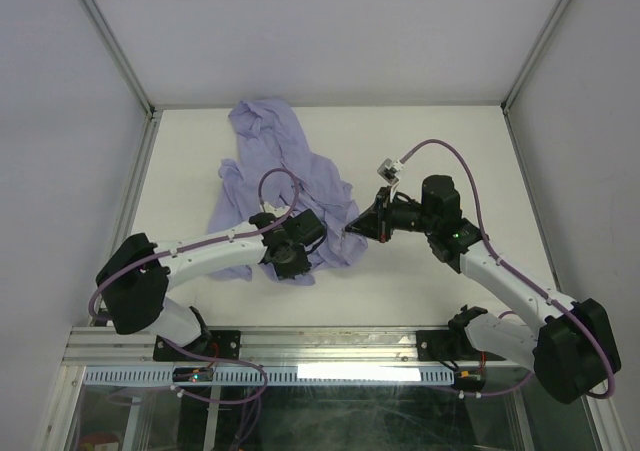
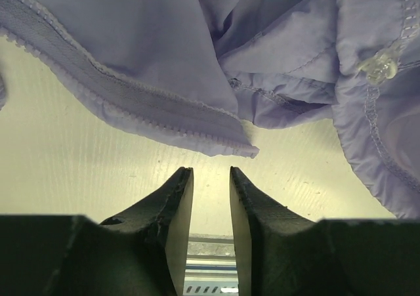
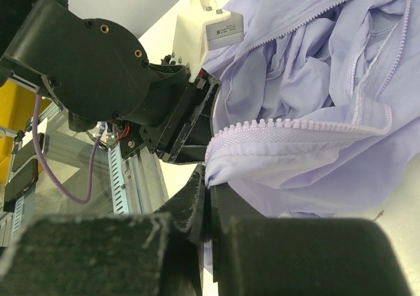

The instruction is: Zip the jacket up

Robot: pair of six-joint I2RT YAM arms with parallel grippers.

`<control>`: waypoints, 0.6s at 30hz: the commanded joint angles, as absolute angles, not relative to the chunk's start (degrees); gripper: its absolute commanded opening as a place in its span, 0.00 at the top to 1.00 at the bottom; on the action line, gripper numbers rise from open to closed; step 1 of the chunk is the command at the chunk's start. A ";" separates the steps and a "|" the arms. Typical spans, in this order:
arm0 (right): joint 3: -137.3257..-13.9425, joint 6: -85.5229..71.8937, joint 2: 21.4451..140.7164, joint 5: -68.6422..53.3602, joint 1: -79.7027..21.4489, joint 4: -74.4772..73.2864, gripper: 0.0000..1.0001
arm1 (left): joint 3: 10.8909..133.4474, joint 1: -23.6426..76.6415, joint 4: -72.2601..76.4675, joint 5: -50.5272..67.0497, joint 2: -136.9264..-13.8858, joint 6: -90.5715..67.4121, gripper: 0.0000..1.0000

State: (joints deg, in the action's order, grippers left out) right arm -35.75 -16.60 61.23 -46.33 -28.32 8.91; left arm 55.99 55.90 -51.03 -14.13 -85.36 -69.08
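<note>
**Ana:** Where was the jacket?

**Ben:** The jacket (image 1: 285, 161) lay crumpled on the white table (image 1: 430, 131). It ran from the far side, left of centre, down toward the middle. Its near edge ended between the two arms.

**Ana:** Was the right gripper holding it?

**Ben:** Yes. The right gripper (image 3: 210, 186) reached in from the right, and its fingers were pinched tight on the jacket's edge. The grip sat at the end of a row of zipper teeth (image 3: 295, 126), and the fabric bulged out just past the tips.

**Ana:** And the left gripper?

**Ben:** The left gripper (image 2: 211, 172) was at the near left side of the heap. Its fingers stood a narrow gap apart with nothing between them, only bare table. A hem with zipper tape (image 2: 164, 109) passed just beyond the fingertips without touching them.

**Ana:** Was the zipper joined?

**Ben:** Not where I could see. In the right wrist view the rows of teeth ran apart from each other. A small clear plastic piece (image 2: 380, 66) sat on the fabric to the right in the left wrist view.
</note>
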 commanded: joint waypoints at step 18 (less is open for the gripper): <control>-35.16 -15.66 59.33 -47.55 -28.08 9.67 1.00 | 60.16 56.34 -46.46 -17.40 -95.53 -64.34 0.51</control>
State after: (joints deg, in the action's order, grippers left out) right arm -35.35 -16.53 61.06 -46.57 -28.32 8.71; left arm 58.48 55.90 -48.31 -15.49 -95.64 -65.19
